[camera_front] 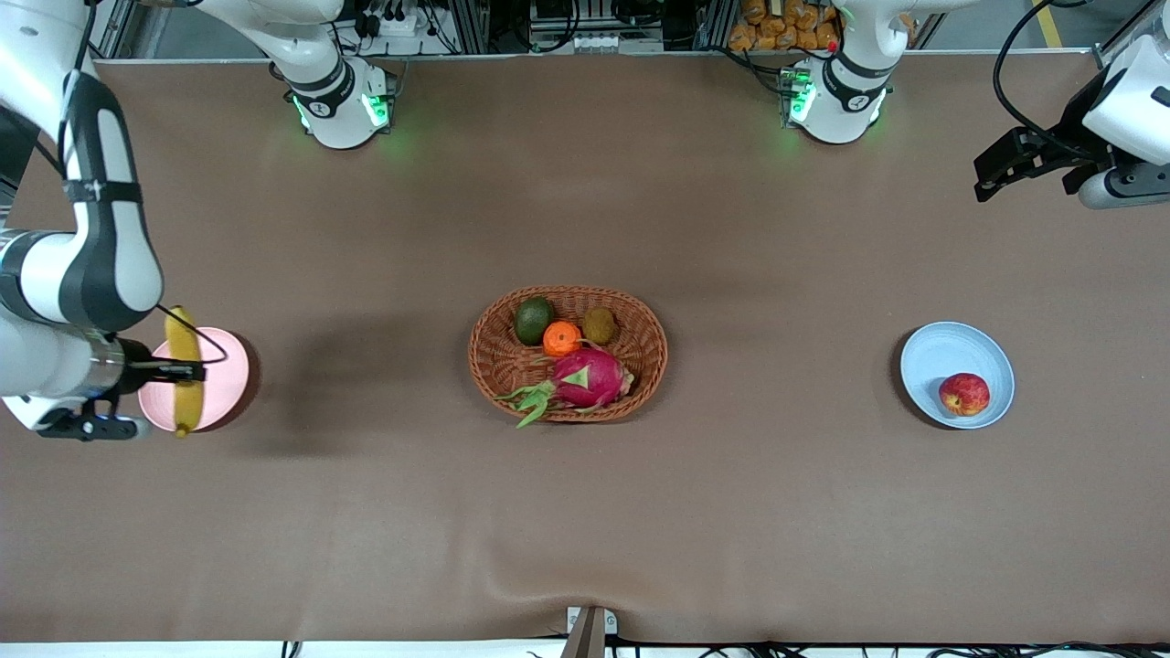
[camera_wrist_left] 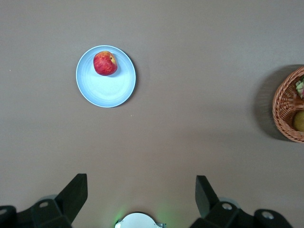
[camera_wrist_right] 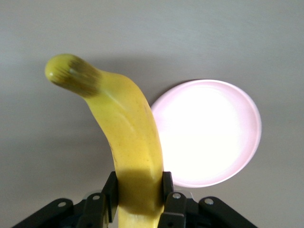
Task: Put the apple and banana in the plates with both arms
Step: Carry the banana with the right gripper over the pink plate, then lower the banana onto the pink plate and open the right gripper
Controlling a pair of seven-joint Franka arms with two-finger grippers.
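Note:
The yellow banana (camera_front: 183,366) is held in my right gripper (camera_front: 189,372), which is shut on it above the pale pink plate (camera_front: 224,384) at the right arm's end of the table. The right wrist view shows the banana (camera_wrist_right: 128,128) between the fingers (camera_wrist_right: 110,190), with the pink plate (camera_wrist_right: 213,137) below and beside it. The red apple (camera_front: 964,394) lies in the pale blue plate (camera_front: 941,352) at the left arm's end. My left gripper (camera_front: 1005,169) is open and empty, high over bare table. Its wrist view shows the apple (camera_wrist_left: 105,63) in the blue plate (camera_wrist_left: 107,90).
An oval wicker basket (camera_front: 640,315) stands mid-table, holding a dragon fruit (camera_front: 590,376), a tangerine (camera_front: 561,338), a kiwi (camera_front: 599,324) and a green avocado (camera_front: 533,320). Its edge shows in the left wrist view (camera_wrist_left: 285,109). Brown cloth covers the table.

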